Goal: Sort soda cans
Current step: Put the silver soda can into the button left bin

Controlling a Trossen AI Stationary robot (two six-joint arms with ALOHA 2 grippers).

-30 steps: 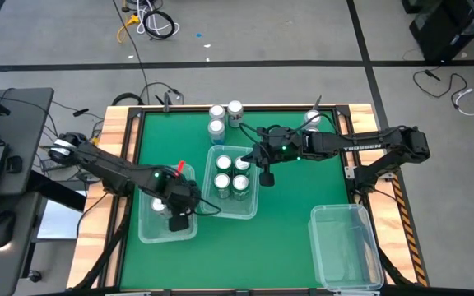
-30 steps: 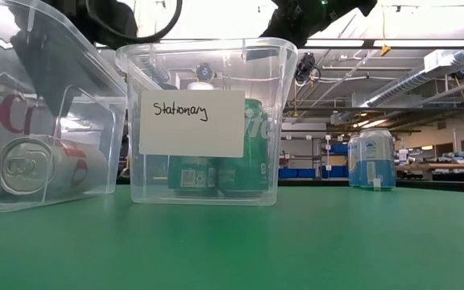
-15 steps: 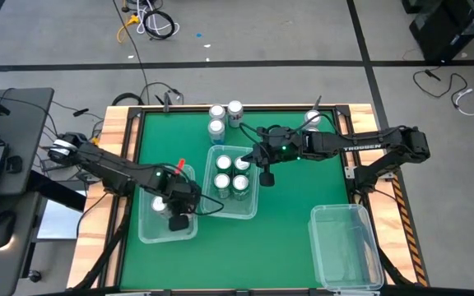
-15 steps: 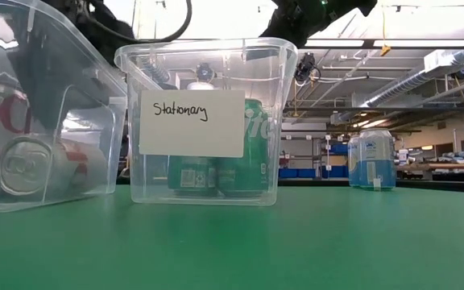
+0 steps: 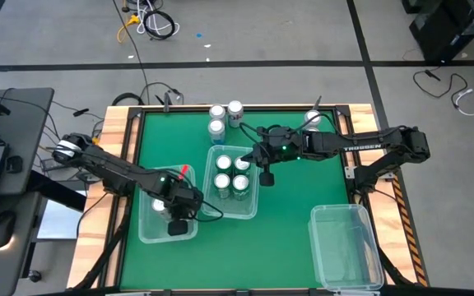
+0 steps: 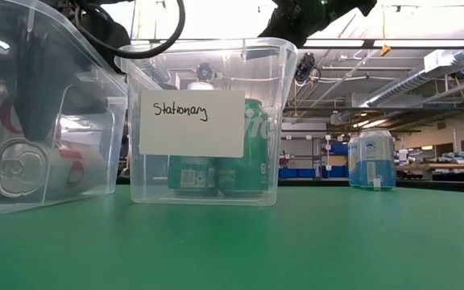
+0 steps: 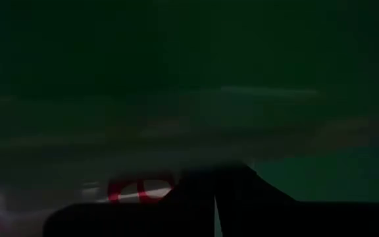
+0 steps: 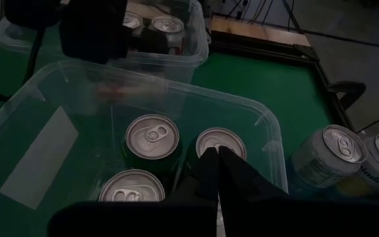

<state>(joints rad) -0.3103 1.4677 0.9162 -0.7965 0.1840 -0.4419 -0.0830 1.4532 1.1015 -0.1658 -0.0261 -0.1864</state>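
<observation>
My left gripper (image 5: 175,226) is shut and reaches down into the clear left bin (image 5: 142,232), close above a white-and-red soda can (image 6: 10,167) that lies on its side. The left wrist view (image 7: 214,194) is dark and shows a red-and-white can (image 7: 137,191) beside the fingers. My right gripper (image 5: 266,174) is shut and empty, hovering over the right rim of the middle bin (image 6: 208,56), above several upright green cans (image 8: 151,138). Three cans (image 5: 225,117) stand on the table by the far edge, and two cans stand at the far right. My left gripper is down in the left bin beside the lying can. The dark wrist view and the bin wall hide the spot, so I cannot tell whether it touches the can.
An empty clear bin (image 5: 348,247) stands at the near right. The middle bin carries a white label reading "Stationary" (image 6: 192,122). A wooden frame (image 5: 118,140) borders the green table. Bare green surface lies between the middle bin and the right bin.
My left gripper has gone a little toward the table's near-left, deeper into the left bin. The lying white-and-red can has shifted slightly toward the table's left with it.
</observation>
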